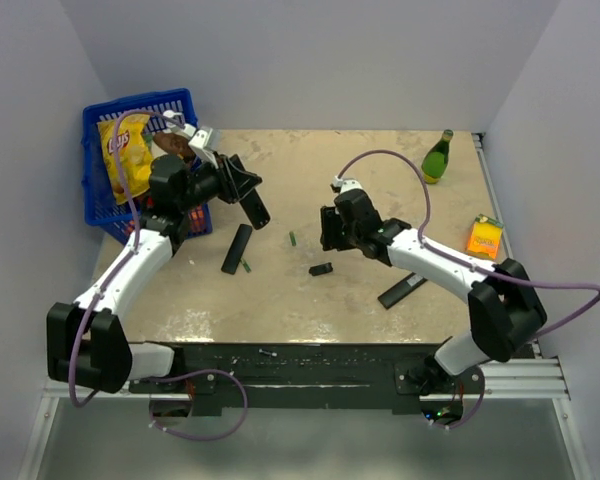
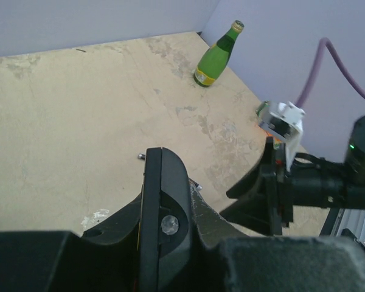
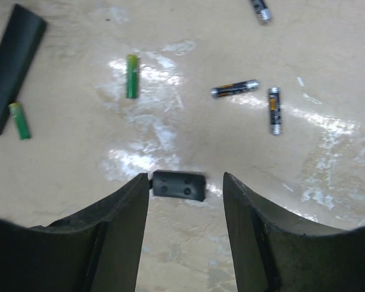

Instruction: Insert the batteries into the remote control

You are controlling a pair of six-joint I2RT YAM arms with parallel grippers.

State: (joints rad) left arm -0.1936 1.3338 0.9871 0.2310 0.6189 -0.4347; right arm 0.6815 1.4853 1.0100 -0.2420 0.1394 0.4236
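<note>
Top view: the remote control (image 1: pixel 254 207) is held clear of the table (image 1: pixel 380 180), tilted, with the left gripper (image 1: pixel 242 190) clamped on it. A second black remote (image 1: pixel 237 248) lies flat below it, with a green battery (image 1: pixel 246 266) just beside that. The right gripper (image 1: pixel 327 232) hangs near the small back cover (image 1: pixel 321 269). The flat remote could be mistaken for the target, as the two look alike.

Left wrist view: the remote control is seen end-on, pinched between both fingers (image 2: pixel 118 222). The grip appears to sit at one end, so a battery pressed into the body could lever it and twist it in the pads. The right arm (image 2: pixel 328 182) stands close by, so contact between the arms is a risk during a handover.

Right wrist view: the fingers (image 3: pixel 118 219) are apart, with the back cover below them and not gripped. Further closing here would seize neither the cover nor a cell. The dark batteries (image 3: pixel 234 89) lie well beyond the tips, two near each other and a third at the top edge. Being round, they could roll if nudged, and the green batteries (image 3: pixel 132 76) could be taken by mistake.
</note>
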